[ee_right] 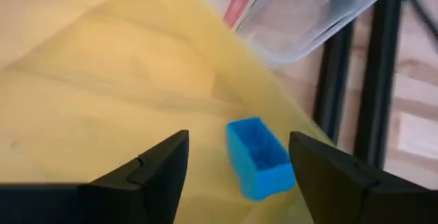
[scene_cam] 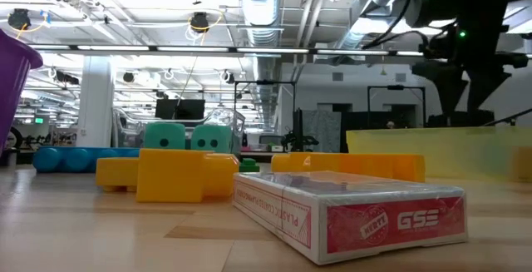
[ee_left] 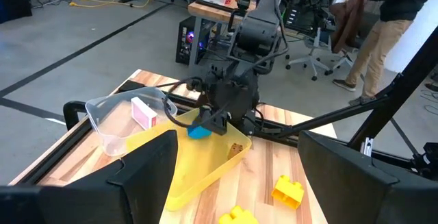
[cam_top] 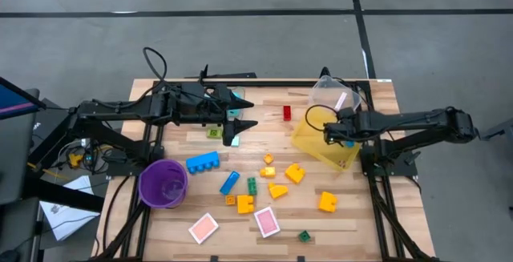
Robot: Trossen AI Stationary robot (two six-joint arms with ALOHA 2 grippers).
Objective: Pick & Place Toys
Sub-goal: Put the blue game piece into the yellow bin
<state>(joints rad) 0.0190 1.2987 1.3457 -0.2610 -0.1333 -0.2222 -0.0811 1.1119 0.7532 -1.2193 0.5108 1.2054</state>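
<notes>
- Wooden bench point(cam_top: 337, 230) carries scattered toys: yellow bricks point(cam_top: 295, 174), blue bricks point(cam_top: 203, 162), pink cards point(cam_top: 267, 221).
- Yellow bin point(cam_top: 309, 138) sits far right, probably as the drop place.
- Left gripper point(cam_top: 240, 114) waits near the middle of the bench, jaws apart, holding nothing.
- Right gripper point(ee_right: 236, 166) hovers inside the bin; its jaws stand apart beside a small blue brick point(ee_right: 259, 159), which it is about to grasp.

Low view: purple cup point(scene_cam: 15, 72) cut off at left edge; yellow bin point(scene_cam: 465, 151) blurred, cropped at right.
</notes>
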